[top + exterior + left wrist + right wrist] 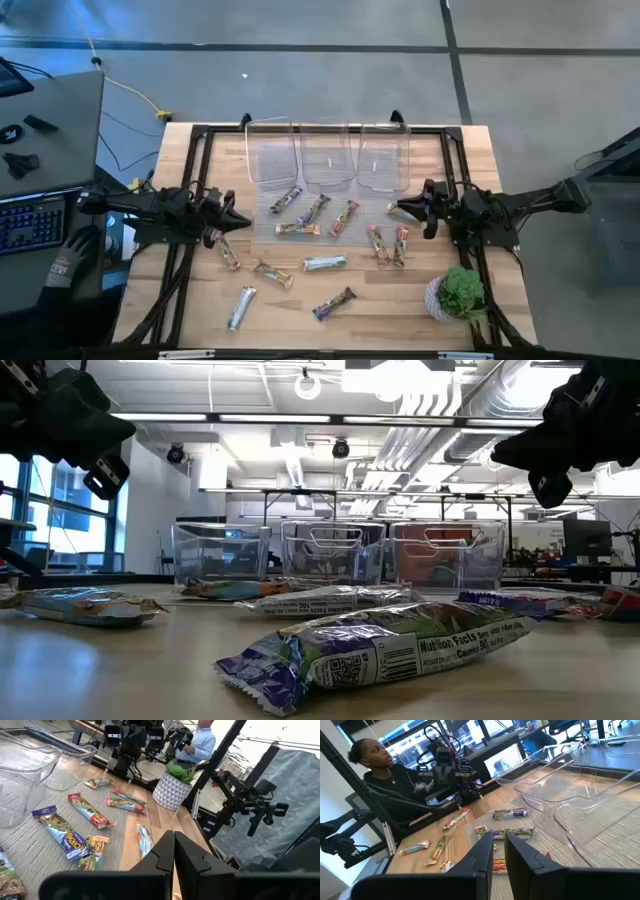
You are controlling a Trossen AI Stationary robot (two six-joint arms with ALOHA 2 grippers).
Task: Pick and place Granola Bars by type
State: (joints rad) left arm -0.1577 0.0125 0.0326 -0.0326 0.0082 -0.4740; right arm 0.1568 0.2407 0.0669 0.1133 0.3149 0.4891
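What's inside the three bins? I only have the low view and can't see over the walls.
Observer: Nothing. From above, all three clear bins are empty; every one of the granola bars lies on the table.
Operator: Is either arm holding one?
Observer: No. The left gripper and the right gripper both have shut jaws with nothing between them.
Operator: Any obstacle I'm missing?
Observer: A potted plant stands on the right arm's side of the table, at the edge away from the bins.
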